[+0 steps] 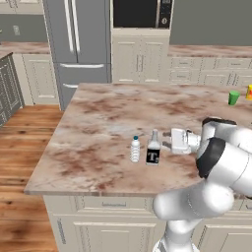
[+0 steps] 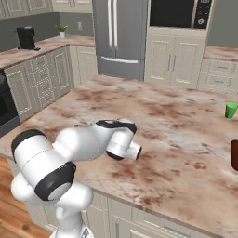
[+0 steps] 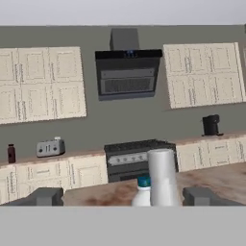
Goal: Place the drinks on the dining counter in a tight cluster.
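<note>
Two drinks stand close together near the front of the dining counter (image 1: 98, 113): a clear ribbed water bottle (image 1: 135, 149) and, to its right, a white bottle with a black "T" label (image 1: 153, 149). My gripper (image 1: 169, 141) is just right of the white bottle, level with its neck. In the hand view the gripper (image 3: 124, 197) is open, its fingertips (image 3: 45, 196) spread wide. The white bottle's neck (image 3: 162, 177) and the water bottle's blue cap (image 3: 143, 183) rise between them, untouched. A dark maroon bottle (image 2: 234, 155) stands far off at the right edge of the counter (image 2: 176, 121).
A green cup (image 1: 233, 97) and a yellow-orange cup (image 1: 249, 92) stand at the counter's far right; the green cup (image 2: 230, 110) is beyond the maroon bottle. Fridge (image 1: 81, 44) and wall cabinets lie behind. A toaster (image 3: 50, 147) and stove (image 3: 137, 156) sit across the room.
</note>
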Controlling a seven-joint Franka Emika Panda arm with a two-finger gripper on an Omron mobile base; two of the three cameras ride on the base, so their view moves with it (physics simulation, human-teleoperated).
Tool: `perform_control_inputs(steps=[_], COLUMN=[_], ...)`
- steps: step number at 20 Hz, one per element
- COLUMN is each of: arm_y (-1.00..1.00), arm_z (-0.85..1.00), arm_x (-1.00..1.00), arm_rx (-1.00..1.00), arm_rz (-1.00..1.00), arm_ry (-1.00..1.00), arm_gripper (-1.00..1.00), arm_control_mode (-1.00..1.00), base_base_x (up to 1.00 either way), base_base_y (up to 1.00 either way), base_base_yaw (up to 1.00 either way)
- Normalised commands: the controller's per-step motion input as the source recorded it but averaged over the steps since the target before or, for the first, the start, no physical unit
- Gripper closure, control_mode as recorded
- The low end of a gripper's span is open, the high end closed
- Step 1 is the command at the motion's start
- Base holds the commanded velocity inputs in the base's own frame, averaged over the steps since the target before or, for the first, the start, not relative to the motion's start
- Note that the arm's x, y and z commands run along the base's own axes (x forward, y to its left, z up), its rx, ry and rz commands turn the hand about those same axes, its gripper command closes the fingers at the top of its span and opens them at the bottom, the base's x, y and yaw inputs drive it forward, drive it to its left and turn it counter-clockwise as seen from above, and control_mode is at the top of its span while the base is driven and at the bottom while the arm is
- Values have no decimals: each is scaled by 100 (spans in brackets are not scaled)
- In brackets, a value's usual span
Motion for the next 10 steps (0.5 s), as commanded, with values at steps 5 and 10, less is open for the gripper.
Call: perform_control_inputs(steps=[5, 10], arm_y=[0, -1], arm_z=[15, 20], arm_x=[-43, -37], arm_rx=[0, -1], arm_rz=[0, 0], arm_ry=[10, 3], arm_gripper=[-100, -100], arm_control_mode=[-100, -100], base_base_x=[0, 0], base_base_y=[0, 0], base_base_yaw=[0, 0])
